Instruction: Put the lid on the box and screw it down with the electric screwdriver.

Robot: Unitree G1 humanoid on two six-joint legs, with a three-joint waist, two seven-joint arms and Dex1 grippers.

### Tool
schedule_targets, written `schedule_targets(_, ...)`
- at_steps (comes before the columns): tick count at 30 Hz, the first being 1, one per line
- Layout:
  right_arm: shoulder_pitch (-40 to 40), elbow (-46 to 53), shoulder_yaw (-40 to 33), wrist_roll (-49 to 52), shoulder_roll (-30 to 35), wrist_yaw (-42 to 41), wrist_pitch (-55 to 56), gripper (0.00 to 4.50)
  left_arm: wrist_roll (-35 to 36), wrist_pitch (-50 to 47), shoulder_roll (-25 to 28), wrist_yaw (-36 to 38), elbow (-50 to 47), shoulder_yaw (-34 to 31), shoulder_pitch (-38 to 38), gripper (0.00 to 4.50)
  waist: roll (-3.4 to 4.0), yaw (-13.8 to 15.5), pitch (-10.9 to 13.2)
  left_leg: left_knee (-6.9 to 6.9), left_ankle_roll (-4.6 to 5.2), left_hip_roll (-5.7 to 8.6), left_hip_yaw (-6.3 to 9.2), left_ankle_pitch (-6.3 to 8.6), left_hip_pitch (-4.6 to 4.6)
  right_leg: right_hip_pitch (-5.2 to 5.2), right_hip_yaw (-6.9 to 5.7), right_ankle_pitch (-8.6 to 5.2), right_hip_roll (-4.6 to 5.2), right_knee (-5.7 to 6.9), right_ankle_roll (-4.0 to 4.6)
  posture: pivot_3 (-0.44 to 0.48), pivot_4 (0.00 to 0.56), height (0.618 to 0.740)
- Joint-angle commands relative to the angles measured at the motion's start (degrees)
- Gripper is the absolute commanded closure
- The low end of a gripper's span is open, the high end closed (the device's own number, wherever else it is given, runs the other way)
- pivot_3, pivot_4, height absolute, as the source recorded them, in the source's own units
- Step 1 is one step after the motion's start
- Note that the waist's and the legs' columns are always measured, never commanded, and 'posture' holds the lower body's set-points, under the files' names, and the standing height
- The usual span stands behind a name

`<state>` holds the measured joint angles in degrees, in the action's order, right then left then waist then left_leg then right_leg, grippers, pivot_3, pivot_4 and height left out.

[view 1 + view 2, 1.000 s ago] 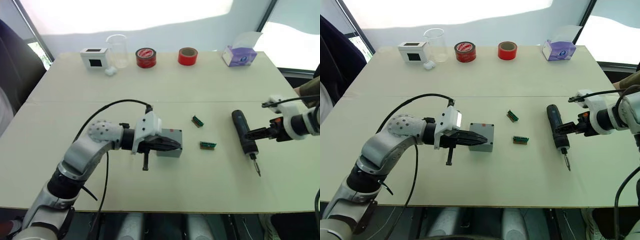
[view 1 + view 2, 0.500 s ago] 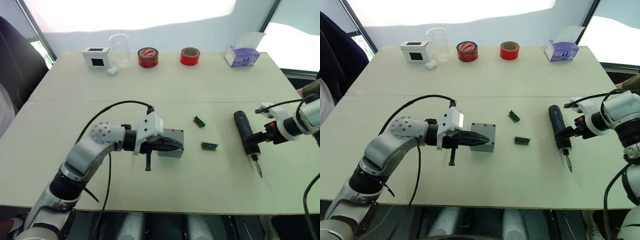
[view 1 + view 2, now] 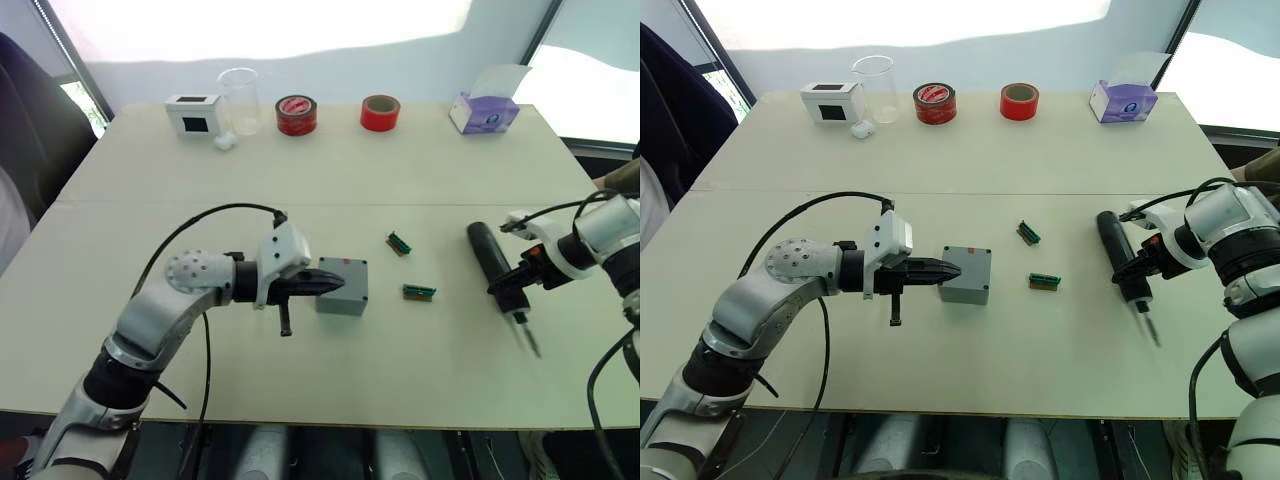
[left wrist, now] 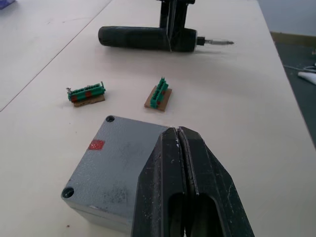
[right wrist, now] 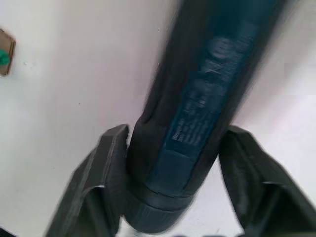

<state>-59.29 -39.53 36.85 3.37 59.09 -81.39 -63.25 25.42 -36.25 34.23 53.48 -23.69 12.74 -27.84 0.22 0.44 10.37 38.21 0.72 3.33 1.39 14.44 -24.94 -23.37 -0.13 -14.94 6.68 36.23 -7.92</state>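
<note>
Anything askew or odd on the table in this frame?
Two small green connector pieces lie loose between the box and the electric screwdriver. The box's lid looks already seated. Otherwise nothing spilled or damaged.

from my seat i'm looking down on a big cream table (image 3: 330,170) with a seam running across its middle. behind it there's a pale wall (image 3: 330,70), washed out by bright daylight along the top. dark window frames (image 3: 545,30) slant in at both upper corners. a dark chair back (image 3: 30,120) sits off the table's left edge.
</note>
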Motion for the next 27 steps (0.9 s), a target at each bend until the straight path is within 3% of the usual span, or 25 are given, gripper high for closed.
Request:
schedule_targets(1,1.6,1.3,0.6,-2.3,0.4,-1.1,-0.3,2.64,0.3,0.0,0.7,-0.4,-1.7,-1.5,-0.4,4.50,0.00,0.2,0.0,0.00,0.00,0.00,0.00,0.00,0.00,0.00,0.00,0.00,0.00,0.00,0.00,0.000,0.150,0.740)
schedule_targets(4,1.0,2.4,-1.4,-2.6,0.4,-0.3,-2.0,2.64,0.1,0.5,0.6,-0.4,-0.8,-1.5,-0.8,4.50,0.00,0.3,0.0,0.01,0.00,0.01,0.01,0.00,0.00,0.02,-0.01,0.00,0.01,0.00,0.00,0.000,0.150,0.740)
schedule_targets(7,-4.5,-1.6,-6.6,-2.6,-1.8,3.9,-2.1,2.64,-0.4,1.4,0.8,0.2,1.0,-1.5,-1.5,4.50,0.00,0.1,0.0,0.01,-0.01,0.02,0.02,0.00,0.00,0.01,-0.01,0.00,0.01,0.00,0.00,0.000,0.150,0.740)
schedule_targets(12,-11.5,-3.7,-19.3,1.1,-4.3,11.2,4.2,2.64,-1.8,3.5,1.8,1.8,4.3,-1.5,-2.6,4.50,0.18,-0.9,0.1,-0.12,-0.13,0.04,-0.06,-0.07,-0.02,-0.20,0.08,0.01,0.03,0.09,0.00,0.000,0.150,0.740)
schedule_targets(13,-11.3,-1.5,-26.0,4.6,-5.7,14.1,7.2,2.64,-1.9,3.8,1.9,2.1,4.9,-1.6,-2.9,4.50,0.19,-1.0,0.1,-0.20,-0.16,0.01,-0.05,-0.09,-0.05,-0.27,0.08,0.00,0.00,0.09,0.01,0.000,0.150,0.740)
schedule_targets(15,-7.5,10.4,-46.5,14.7,-11.8,23.3,10.9,2.64,-2.2,4.3,2.5,2.9,6.7,-1.9,-3.6,4.50,0.15,-1.1,0.1,-0.24,-0.16,-0.02,-0.02,-0.09,-0.05,-0.24,0.03,-0.02,-0.05,0.04,0.04,0.000,0.150,0.740)
schedule_targets(16,-4.9,16.5,-53.7,18.3,-14.9,26.7,12.8,2.64,-2.3,4.6,2.8,3.2,7.5,-2.1,-3.8,4.50,0.12,-1.3,0.1,-0.24,-0.16,-0.03,-0.01,-0.09,-0.10,-0.24,0.03,-0.02,-0.05,0.03,0.04,0.000,0.150,0.740)
schedule_targets(18,2.2,33.7,-64.1,27.4,-23.6,32.7,5.3,2.64,-2.4,4.5,3.0,4.0,8.8,-1.8,-4.4,4.50,0.13,-1.2,0.1,-0.22,-0.18,-0.08,-0.06,-0.10,-0.14,-0.34,0.07,-0.02,-0.09,0.09,0.04,0.000,0.150,0.740)
schedule_targets(21,9.4,49.2,-68.3,37.1,-31.4,38.5,-4.2,2.64,-2.8,4.8,3.1,5.3,10.1,-1.1,-5.2,4.50,0.11,-0.5,0.1,-0.14,-0.28,-0.13,0.19,-0.16,-0.34,-0.43,-0.05,-0.03,-0.17,0.40,0.06,0.000,0.150,0.740)
schedule_targets(27,22.2,64.5,-62.9,39.8,-39.5,46.2,0.5,2.64,-4.2,5.8,1.7,6.7,13.1,0.6,-7.2,4.50,0.09,0.4,0.1,0.11,-0.02,0.25,0.16,-0.19,-0.36,-0.43,0.03,-0.02,0.17,0.76,0.06,0.000,0.150,0.740)
